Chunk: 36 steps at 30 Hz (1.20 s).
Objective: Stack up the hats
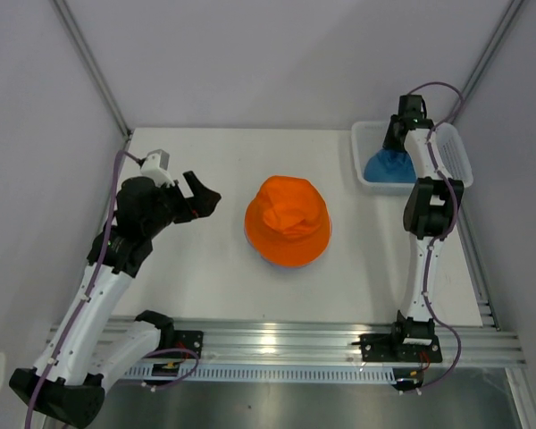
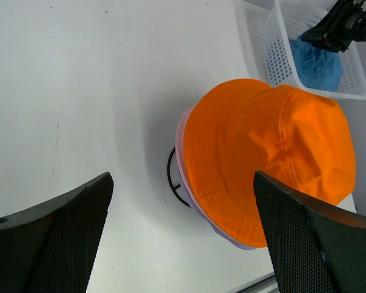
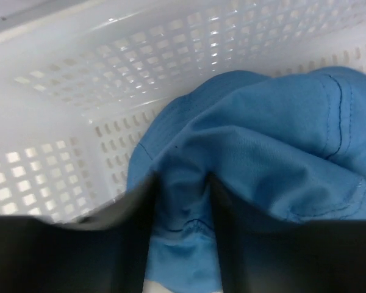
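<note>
Right pincer (image 3: 182, 183): down inside the white mesh basket (image 3: 79, 122) at the far right corner of the surface (image 1: 196, 286). Its two fingers are clenched on a raised fold of the blue hat (image 3: 262, 152), and the cloth puckers between them. The rest of that hat lies crumpled on the basket floor.

Left pincer (image 1: 201, 198): released, fingers spread wide, holding nothing. It hangs above the surface left of centre and points toward the orange hat (image 1: 288, 219), near it but apart.

The orange hat sits mid-surface, crown up, as the top of a stack. A lavender hat (image 2: 180, 146) shows as a brim edge just under it. A black wire stand (image 2: 171, 177) peeks out below the brims.
</note>
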Tool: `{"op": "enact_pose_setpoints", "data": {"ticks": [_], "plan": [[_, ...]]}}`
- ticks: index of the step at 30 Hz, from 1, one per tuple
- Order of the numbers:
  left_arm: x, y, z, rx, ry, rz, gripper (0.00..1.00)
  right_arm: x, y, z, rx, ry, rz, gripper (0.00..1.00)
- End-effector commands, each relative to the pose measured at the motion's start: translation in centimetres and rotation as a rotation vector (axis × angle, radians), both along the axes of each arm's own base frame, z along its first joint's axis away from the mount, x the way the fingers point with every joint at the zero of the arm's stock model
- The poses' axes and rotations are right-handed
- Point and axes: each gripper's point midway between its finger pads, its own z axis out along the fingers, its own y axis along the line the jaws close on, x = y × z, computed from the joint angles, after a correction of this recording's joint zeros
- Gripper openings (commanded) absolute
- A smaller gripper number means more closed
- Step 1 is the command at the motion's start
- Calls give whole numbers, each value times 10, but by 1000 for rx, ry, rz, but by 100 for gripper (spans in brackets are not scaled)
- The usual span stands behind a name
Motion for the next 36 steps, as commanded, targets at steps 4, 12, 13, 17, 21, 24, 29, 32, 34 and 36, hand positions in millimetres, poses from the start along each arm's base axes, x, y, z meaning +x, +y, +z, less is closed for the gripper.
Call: {"op": "enact_pose_setpoints", "data": {"ticks": [4,12,13,17,21,24,29,32,34,36], "plan": [[4,0,20,-8,-46,-1,100,10,-19,30,-81,-71,-40,6],[-2,-2,24,-35,-66,-20,99,-6,-11,153,-150,-255,-14,0],[-5,-3,27,-40,-75,-26,100,-9,-9,175,-157,-293,-5,0],[-11,-3,30,-47,-89,-35,99,-36,11,258,-124,-444,57,0],[-16,-5,30,-55,-86,-51,100,-73,47,328,-31,-583,173,0],[-19,-6,30,-62,-85,-63,100,-104,80,364,13,-645,252,0],[-21,-3,19,-61,-52,-42,100,-162,165,388,60,-656,455,0],[-22,-2,13,-58,-36,-36,99,-199,223,392,111,-660,595,0],[-25,-3,17,-65,-49,-45,100,-220,257,383,106,-639,671,0],[-29,-1,19,-56,-48,-48,99,-235,282,377,99,-616,721,0]]}}
